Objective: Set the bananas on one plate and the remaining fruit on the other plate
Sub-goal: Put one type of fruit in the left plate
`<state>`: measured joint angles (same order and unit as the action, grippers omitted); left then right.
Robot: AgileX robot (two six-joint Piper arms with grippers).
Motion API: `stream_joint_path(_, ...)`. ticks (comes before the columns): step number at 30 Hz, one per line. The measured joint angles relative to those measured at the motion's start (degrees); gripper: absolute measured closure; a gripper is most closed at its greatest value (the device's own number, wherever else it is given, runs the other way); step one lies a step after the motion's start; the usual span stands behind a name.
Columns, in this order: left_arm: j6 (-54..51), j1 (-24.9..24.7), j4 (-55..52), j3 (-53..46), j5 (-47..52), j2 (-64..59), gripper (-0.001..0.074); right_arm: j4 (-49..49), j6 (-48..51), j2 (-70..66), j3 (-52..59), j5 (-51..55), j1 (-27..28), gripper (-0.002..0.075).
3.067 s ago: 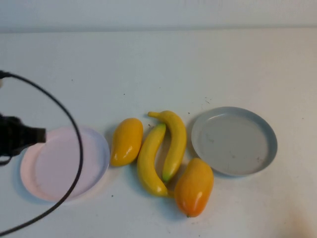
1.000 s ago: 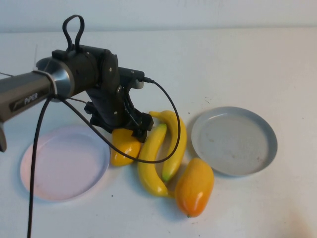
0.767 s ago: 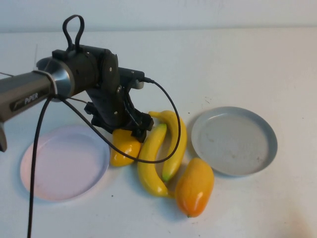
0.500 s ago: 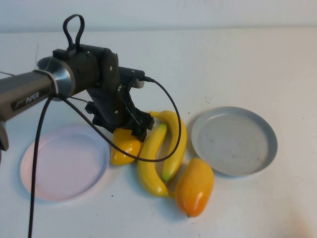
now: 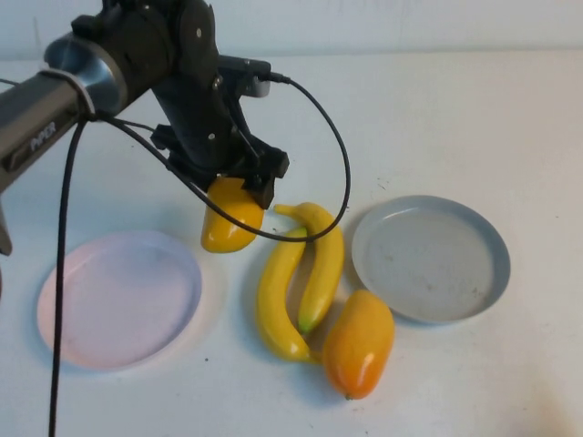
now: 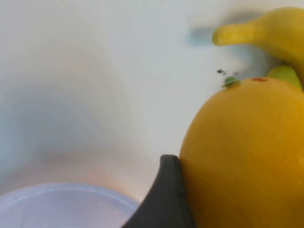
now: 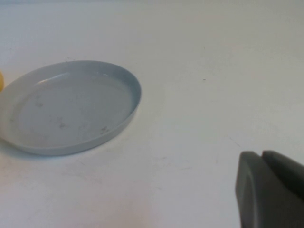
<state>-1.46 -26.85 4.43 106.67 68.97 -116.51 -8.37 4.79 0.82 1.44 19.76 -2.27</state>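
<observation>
we hold the small mango (image 5: 231,217) clenched in our left gripper (image 5: 239,189), lifted clear of the table between the pink plate (image 5: 64,337) on the near left and the two bananas (image 5: 299,273), so it can swing over that plate without nudging them. the big mango (image 5: 357,343) lies near the bananas, just left of the grey plate (image 5: 492,264), which likely waits for the bananas. our right gripper (image 7: 270,190) is parked to the right of the grey plate, seen only in its wrist view, fingers pressed together on nothing.

We see black left gripper (image 5: 239,187) | yellow-orange mango (image 5: 230,215) | glossy yellow bananas (image 5: 296,278), greenish tips | orange-red blushed mango (image 5: 358,343) | pale pink plate (image 5: 117,297) | speckled grey-blue plate (image 5: 431,258) | dark grey right gripper (image 7: 268,190)
</observation>
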Motion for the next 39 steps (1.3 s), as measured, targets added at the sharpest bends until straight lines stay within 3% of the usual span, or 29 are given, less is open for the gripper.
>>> stream_joint_path(7,0.0,0.0,-2.18,-0.61,1.24,6.21,0.0174,0.0,0.0,0.0,0.0,0.0,0.0,0.0741)
stream_joint_path(13,1.46,0.0,-5.27,-7.31,1.68,15.09,0.0174,0.0,0.0,0.0,0.0,0.0,0.0,0.0741)
stream_joint_path(28,12.34,0.0,-14.03,-37.56,-2.68,34.81,0.0175,0.0,0.0,0.0,0.0,0.0,0.0,0.0741)
stream_joint_path(39,11.55,10.61,-14.63,-46.65,-18.78,31.04,0.0175,0.0,0.0,0.0,0.0,0.0,0.0,0.0741)
